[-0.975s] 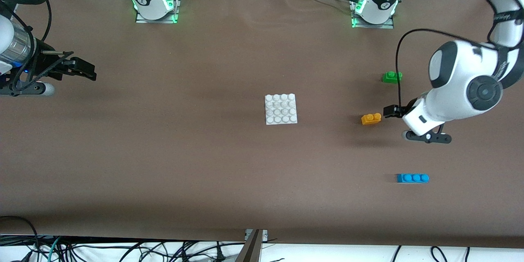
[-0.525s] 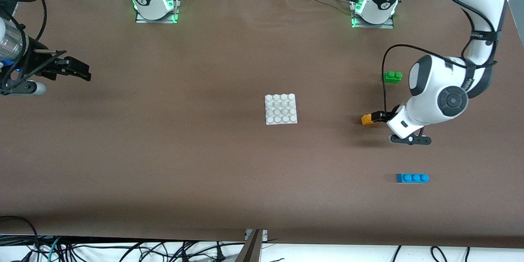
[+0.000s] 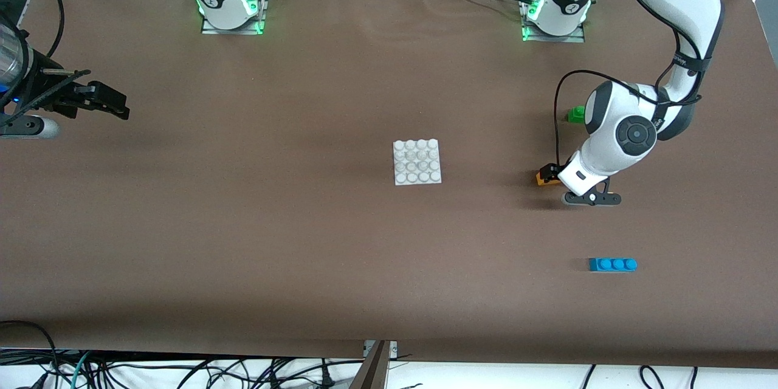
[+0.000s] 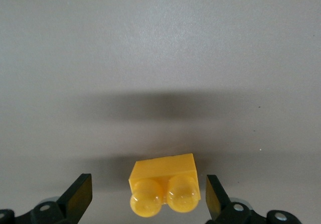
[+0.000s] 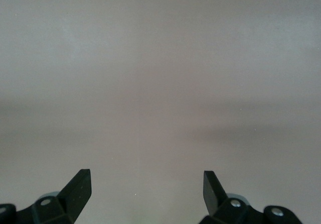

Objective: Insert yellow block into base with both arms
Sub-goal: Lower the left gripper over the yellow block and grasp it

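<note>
Over yellow block, left gripper spread wide, untouching

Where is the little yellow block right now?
The yellow block sits on the table toward the left arm's end, between the open fingers of the left hand. It is beside the white base, with the green brick farther from the front camera.

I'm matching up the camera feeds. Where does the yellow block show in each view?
Front view: the yellow block lies on the table toward the left arm's end, mostly hidden under the left gripper.
Left wrist view: yellow block between the open fingers.
Right wrist view: not in it.
Shared landmark: the left gripper around the block.
</note>
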### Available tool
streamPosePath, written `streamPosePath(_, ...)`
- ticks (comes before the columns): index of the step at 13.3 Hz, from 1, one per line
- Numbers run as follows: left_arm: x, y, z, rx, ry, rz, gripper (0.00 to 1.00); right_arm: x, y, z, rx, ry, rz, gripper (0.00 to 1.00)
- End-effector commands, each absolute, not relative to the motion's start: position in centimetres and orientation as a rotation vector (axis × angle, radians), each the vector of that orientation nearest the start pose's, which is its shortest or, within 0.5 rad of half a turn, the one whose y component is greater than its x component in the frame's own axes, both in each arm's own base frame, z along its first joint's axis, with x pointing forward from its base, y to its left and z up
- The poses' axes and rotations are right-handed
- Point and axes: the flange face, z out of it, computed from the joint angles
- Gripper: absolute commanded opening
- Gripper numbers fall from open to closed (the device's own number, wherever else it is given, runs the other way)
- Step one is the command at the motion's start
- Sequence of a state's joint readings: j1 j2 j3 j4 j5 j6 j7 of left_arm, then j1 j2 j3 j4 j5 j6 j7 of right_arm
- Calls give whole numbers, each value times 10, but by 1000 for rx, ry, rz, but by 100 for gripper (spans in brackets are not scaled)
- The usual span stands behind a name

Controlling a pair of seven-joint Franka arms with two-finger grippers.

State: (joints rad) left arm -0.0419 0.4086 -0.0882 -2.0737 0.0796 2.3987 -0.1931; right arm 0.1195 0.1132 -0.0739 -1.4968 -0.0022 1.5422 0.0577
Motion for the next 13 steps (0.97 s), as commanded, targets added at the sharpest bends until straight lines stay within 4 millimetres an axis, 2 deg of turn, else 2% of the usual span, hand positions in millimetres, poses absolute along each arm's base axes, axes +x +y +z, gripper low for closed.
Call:
streamPosePath(1, 566, -83, 222, -3121, -88, 150, 100, 581, 25, 600, -3171, 7, 97, 99)
streamPosePath(2, 564, -83, 216, -3126, -96, 172, 100, 581, 25, 600, -3171, 10, 97, 99)
streamPosePath(5, 563, -82, 212, -3127, -93, 182, 100, 581, 24, 602, -3171, 12, 95, 99)
streamPosePath(9, 561, -84, 206, -3125, -88, 199, 94, 581, 24, 602, -3171, 12, 95, 99)
streamPosePath(12, 561, -84, 204, -3125, -81, 204, 74, 581, 24, 602, -3171, 12, 92, 99)
streamPosePath(13, 561, -84, 205, -3125, -81, 203, 63, 580, 23, 603, -3171, 15, 92, 99)
